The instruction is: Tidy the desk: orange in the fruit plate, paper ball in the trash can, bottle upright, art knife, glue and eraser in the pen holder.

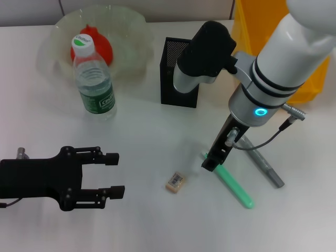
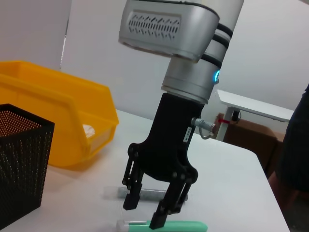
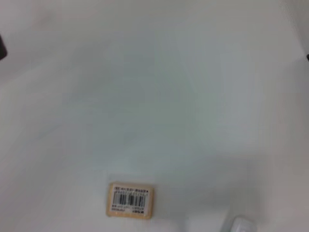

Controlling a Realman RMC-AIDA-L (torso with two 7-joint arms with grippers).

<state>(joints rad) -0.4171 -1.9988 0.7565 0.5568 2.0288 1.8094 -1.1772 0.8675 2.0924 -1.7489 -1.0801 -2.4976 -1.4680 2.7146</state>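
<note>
The orange (image 1: 97, 44) lies in the pale-green fruit plate (image 1: 128, 26) at the back left. In front of it the bottle (image 1: 94, 79) stands upright. The black mesh pen holder (image 1: 180, 79) stands mid-desk, with the yellow trash can (image 1: 262, 31) behind my right arm. My right gripper (image 1: 210, 163) (image 2: 145, 210) hangs open, pointing down, just over one end of a green stick (image 1: 234, 185) (image 2: 178, 225); a grey stick (image 1: 264, 164) (image 2: 147, 193) lies beside it. I cannot tell which is the art knife and which the glue. The eraser (image 1: 175, 181) (image 3: 130, 200) lies left of that gripper.
My left gripper (image 1: 115, 175) is held open above the front left of the white desk (image 1: 157, 136). Something white (image 2: 89, 130) shows through the trash can's wall (image 2: 58, 121).
</note>
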